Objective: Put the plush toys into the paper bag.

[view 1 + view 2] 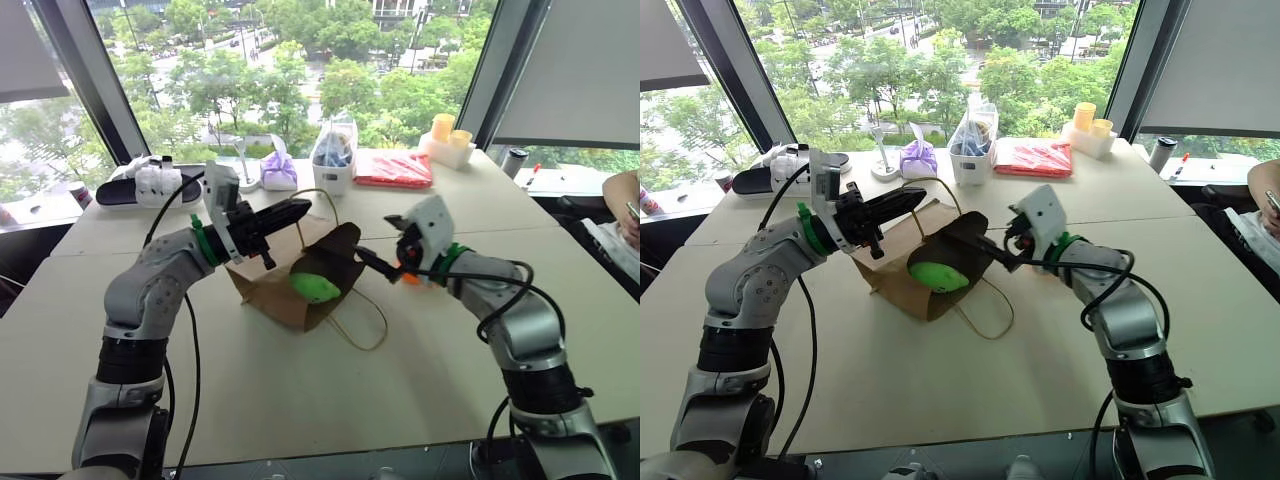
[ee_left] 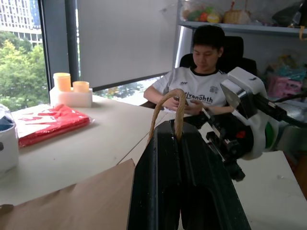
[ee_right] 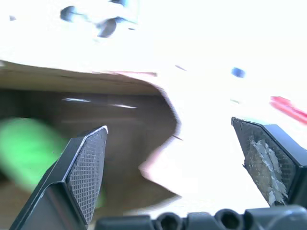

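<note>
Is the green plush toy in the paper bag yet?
In: the green plush toy lies inside the paper bag's open mouth.

Two arms raised and reaching inward, the left shut on a cord, the right wide open.

The left arm bends up at the elbow, its forearm running toward the middle; the left gripper point(image 1: 290, 213) points inward and slightly upward, its black fingers point(image 2: 165, 172) pressed together, pinching the bag handle point(image 2: 168, 108), which loops up over their tips. The right arm comes in from the other side, wrist about level, the right gripper point(image 1: 992, 251) aimed toward the left one. Its two fingers point(image 3: 86, 170) stand far apart with nothing between them.
</note>
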Motion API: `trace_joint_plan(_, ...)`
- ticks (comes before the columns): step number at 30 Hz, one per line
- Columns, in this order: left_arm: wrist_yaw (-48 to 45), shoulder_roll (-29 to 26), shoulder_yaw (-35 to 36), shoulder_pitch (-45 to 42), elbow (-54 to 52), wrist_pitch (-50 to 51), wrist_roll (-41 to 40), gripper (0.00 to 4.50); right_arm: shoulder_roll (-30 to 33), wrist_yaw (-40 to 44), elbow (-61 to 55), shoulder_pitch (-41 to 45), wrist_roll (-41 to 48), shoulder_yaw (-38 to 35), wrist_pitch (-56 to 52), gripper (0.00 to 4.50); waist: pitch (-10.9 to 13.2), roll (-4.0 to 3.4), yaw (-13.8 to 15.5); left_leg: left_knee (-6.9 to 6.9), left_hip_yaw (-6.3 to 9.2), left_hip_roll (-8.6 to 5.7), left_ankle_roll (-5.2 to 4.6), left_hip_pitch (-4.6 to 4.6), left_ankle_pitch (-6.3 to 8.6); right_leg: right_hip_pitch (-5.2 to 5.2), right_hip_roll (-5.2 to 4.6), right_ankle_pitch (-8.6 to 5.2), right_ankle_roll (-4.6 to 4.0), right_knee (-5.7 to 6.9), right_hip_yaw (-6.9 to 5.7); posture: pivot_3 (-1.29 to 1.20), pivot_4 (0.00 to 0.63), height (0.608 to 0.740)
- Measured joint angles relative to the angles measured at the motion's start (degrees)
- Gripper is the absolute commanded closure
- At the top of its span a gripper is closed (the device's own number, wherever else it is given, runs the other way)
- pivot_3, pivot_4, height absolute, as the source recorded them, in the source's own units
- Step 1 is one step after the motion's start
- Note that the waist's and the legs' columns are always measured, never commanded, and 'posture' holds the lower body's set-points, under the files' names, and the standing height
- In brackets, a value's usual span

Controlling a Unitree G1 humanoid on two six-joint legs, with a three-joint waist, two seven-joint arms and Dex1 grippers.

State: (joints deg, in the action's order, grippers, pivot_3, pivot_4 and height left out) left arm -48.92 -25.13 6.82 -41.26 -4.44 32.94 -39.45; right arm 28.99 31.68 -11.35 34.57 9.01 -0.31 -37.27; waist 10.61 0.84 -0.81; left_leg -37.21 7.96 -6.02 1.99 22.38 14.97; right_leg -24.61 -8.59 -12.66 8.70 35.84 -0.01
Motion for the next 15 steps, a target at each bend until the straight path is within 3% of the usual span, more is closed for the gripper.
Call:
trace_joint_plan(8,-0.8,0.4,-0.4,0.0,0.6,-0.2,0.2,4.50,0.3,-6.4,30.4,0.3,-9.0,3.0,14.2,0.02,0.0,0.00,-0.4,0.02,-0.19,0.01,0.05,-0.01,-0.03,0.02,0.00,0.00,0.00,-0.06,0.01,0.00,0.150,0.740)
trace_joint_plan(15,-0.6,0.3,-0.4,0.0,0.5,-0.3,0.3,4.50,-1.3,-9.3,41.9,4.7,-12.3,3.8,22.8,0.02,0.0,0.00,-0.3,0.00,-0.12,0.01,0.06,-0.01,-0.04,0.04,0.01,0.00,0.00,-0.08,0.02,0.00,0.150,0.740)
